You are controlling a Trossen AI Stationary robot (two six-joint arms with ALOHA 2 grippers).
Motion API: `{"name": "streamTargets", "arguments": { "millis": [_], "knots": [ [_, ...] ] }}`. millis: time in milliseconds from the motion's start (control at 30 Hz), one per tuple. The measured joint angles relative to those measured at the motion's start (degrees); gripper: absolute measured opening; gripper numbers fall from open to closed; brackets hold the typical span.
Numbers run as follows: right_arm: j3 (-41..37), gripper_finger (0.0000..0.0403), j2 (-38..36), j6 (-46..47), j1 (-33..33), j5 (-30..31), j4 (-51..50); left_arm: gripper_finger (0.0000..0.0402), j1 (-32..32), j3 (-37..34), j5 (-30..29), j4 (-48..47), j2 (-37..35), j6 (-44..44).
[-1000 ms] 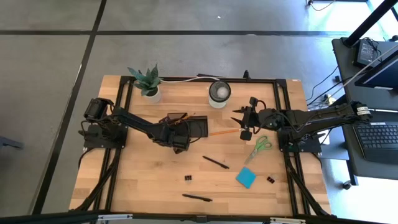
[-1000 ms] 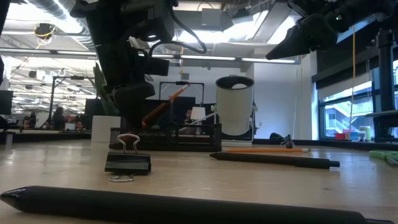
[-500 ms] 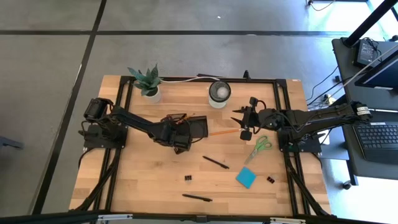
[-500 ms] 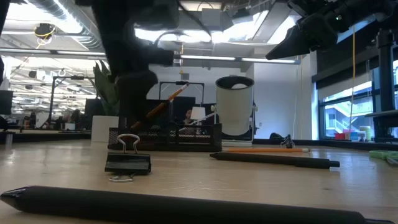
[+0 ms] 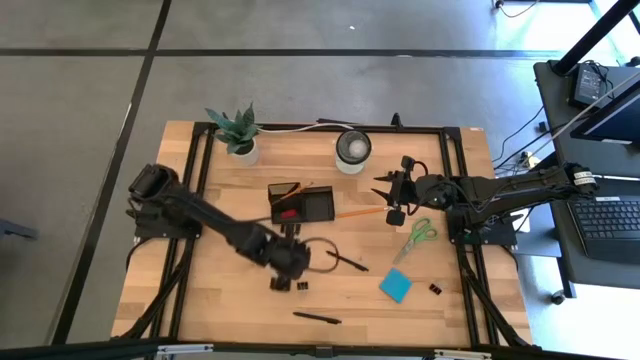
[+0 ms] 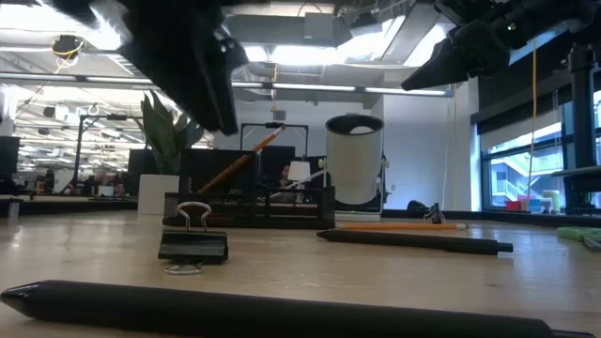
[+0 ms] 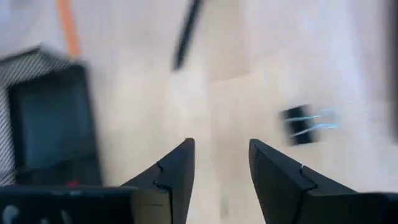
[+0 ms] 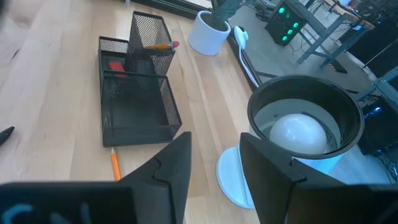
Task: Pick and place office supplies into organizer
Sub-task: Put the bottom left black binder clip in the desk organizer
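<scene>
The black mesh organizer stands mid-table. An orange pencil leans in its tall compartment, and a red eraser lies in the tray beside it. My left gripper hangs open above bare wood on the near side of the organizer. A small black clip lies just beside it. Its fingers have nothing between them. My right gripper hovers open right of the organizer, near the black-rimmed white cup. On the table lie another orange pencil, two black pens, green-handled scissors, a blue sticky pad and a second clip.
A potted plant stands at the far left of the table. Black frame rails run along both sides. Bare wood lies at the near left. In the low view a pen lies closest, with the clip behind it.
My left gripper has swung from over the organizer toward the table's near edge, rising a little and rolling its wrist. It now hangs beside the black clip. The orange pencil stays leaning in the organizer.
</scene>
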Motion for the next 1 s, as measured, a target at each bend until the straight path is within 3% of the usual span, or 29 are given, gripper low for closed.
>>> {"name": "streamTargets", "arguments": {
  "millis": [233,367,567,733,1000],
  "knots": [
    [0.0,0.014,0.0,1.75,0.0,-0.02,0.0,0.0152,-7.89,0.11,-5.08,13.71,1.66,1.86],
    [0.0,0.014,-0.01,3.47,-0.02,-0.02,-0.02,0.0152,-11.4,0.07,-10.27,16.86,6.04,5.27],
    [0.0,0.014,-0.02,4.87,0.0,-0.04,-0.11,0.0152,-14.7,0.04,-20.3,19.06,10.18,1.15],
    [0.0,0.014,-0.02,5.63,0.0,-0.07,-0.19,0.0152,-15.51,0.06,-19.74,19.17,13.33,-5.14],
    [0.0,0.014,-0.02,6.23,0.0,-0.09,-0.31,0.0152,-15.8,0.02,-18.79,17.71,17.09,-7.54]
  ]
}}
